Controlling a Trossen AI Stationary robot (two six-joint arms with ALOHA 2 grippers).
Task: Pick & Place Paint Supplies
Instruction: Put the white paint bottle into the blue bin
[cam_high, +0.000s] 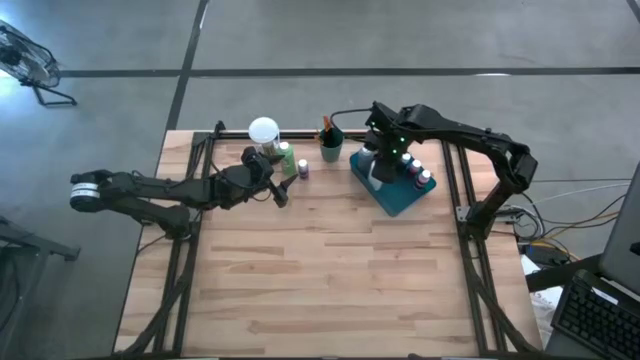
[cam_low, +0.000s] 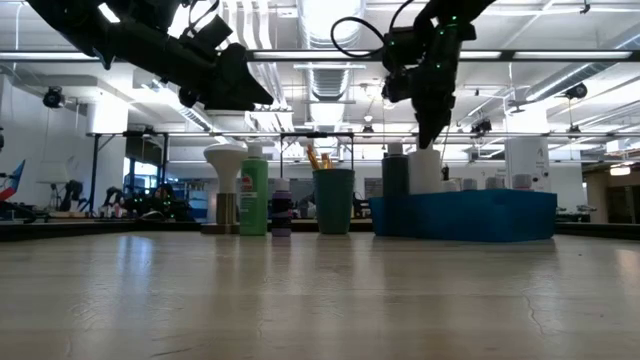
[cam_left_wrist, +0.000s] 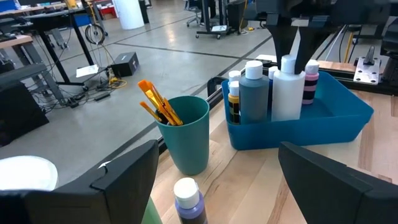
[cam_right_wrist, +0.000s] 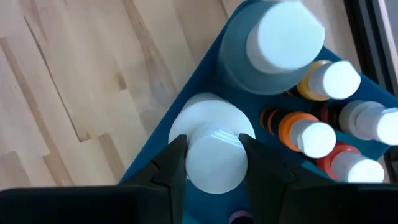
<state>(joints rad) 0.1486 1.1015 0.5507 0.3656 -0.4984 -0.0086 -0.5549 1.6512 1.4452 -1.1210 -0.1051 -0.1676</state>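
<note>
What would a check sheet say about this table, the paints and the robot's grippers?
Surface: wooden table, front part bare.
Job's things: blue tray holds several white-capped bottles, including a white bottle and a grey-blue bottle; teal cup holds orange-handled brushes; green bottle and small purple bottle stand on the table.
Clutter: round white-topped object beside the green bottle.
Grippers: right gripper around the white bottle's cap; left gripper open, above the small purple bottle.
Cables: cables beyond the table's right edge.
Surroundings: workshop room, grey floor.
</note>
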